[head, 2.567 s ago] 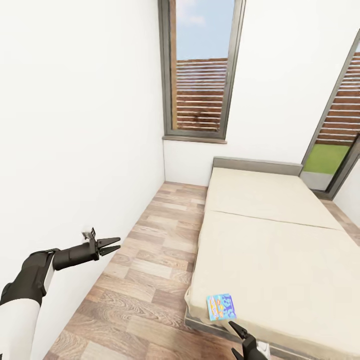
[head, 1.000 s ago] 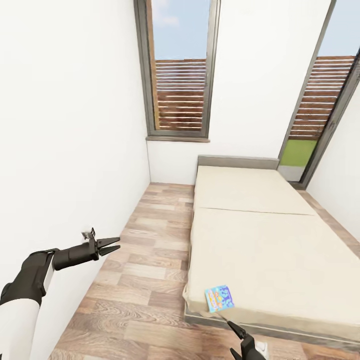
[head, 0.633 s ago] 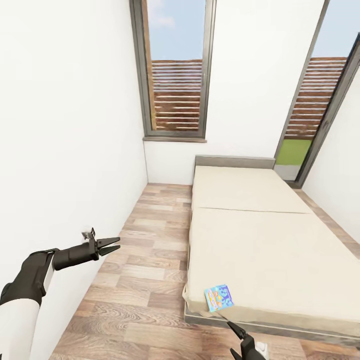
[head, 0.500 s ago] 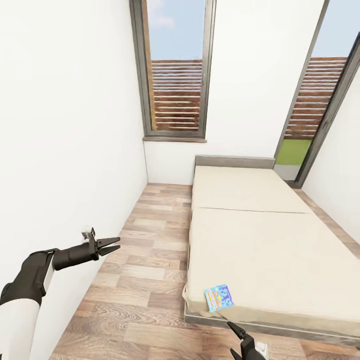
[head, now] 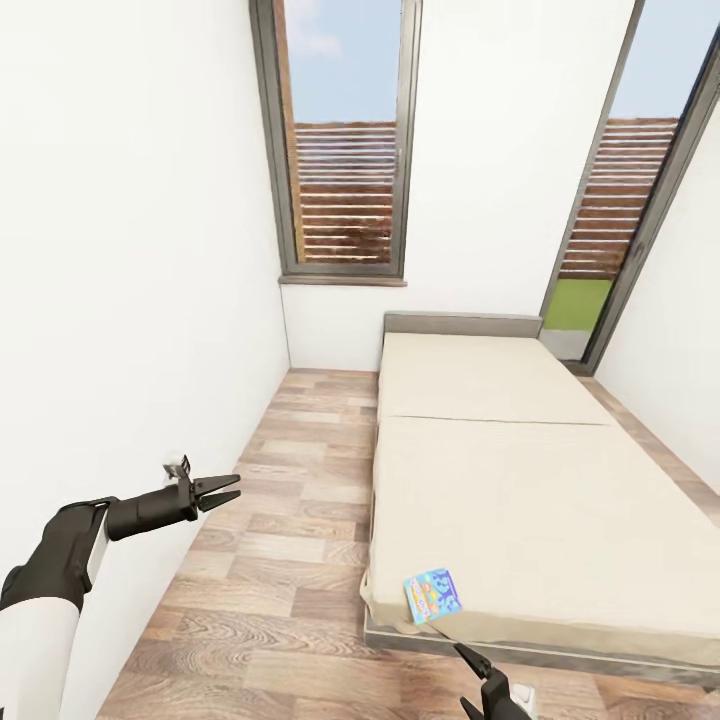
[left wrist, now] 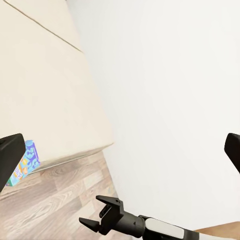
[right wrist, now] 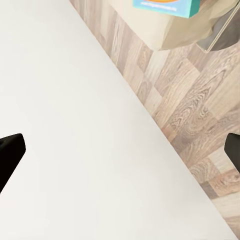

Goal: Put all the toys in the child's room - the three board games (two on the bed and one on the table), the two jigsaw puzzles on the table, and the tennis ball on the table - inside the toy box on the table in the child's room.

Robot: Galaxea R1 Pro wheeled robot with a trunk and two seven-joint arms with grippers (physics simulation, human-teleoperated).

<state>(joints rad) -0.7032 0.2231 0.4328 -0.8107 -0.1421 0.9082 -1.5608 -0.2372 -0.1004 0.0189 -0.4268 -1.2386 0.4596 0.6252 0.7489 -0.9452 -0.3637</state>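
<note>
One small blue board game (head: pixel 433 596) lies flat on the bed (head: pixel 530 500), at the near corner of the mattress, so that toy is not yet collected. The toy box, the worktop and the other toys are out of sight here, so the rest of the progress cannot be judged; at least this pickup and a carry to the box seem to remain.

The right jaws (head: pixel 480 680) sit just short of the board game, which lies a little ahead of them beyond the bed edge, not touching. Both wrist views show each pair of jaws spread wide and empty. The left jaws (head: pixel 222 491) hang over the wooden floor (head: pixel 290 560), well apart from the game.
</note>
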